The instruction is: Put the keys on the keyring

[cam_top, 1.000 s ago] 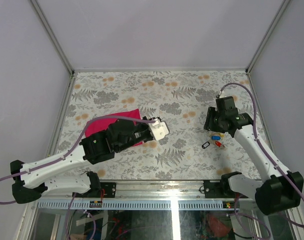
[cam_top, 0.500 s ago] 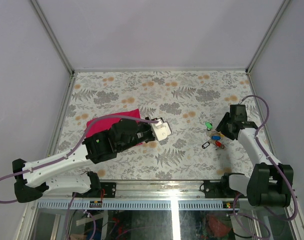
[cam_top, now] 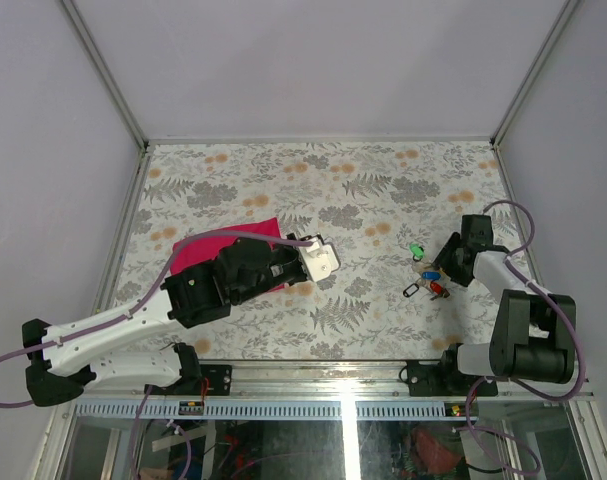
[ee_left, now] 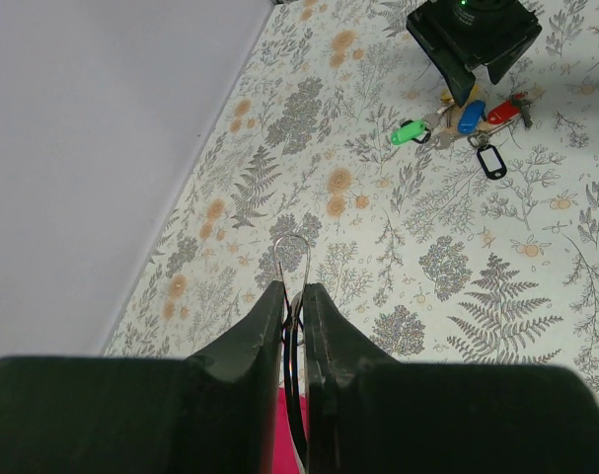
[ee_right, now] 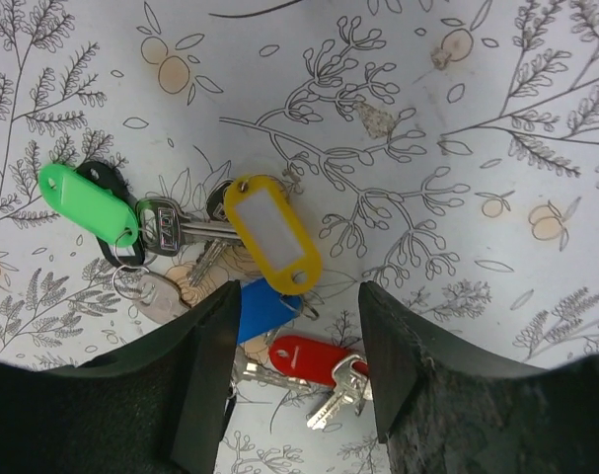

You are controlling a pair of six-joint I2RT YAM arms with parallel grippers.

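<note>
Left wrist view: left gripper [ee_left: 293,288] pinches the keyring [ee_left: 293,247]. Right gripper [ee_right: 299,296], spread apart, hangs over the keys [ee_right: 271,240] by the table's [cam_top: 283,170] right edge.

A floral-patterned table [cam_top: 333,190] carries a magenta cloth [cam_top: 198,254] and, well apart, a cluster of tagged keys [cam_top: 430,276].

Left end effector [ee_left: 292,291] jaws together, right end effector [ee_right: 299,294] jaws apart.

no writing, brand, number or sign can be read anywhere: the white insert in the yellow key tag [ee_right: 272,232] looks blank, and any marks on the metal key [ee_right: 163,229] beside it are too small to read.
</note>
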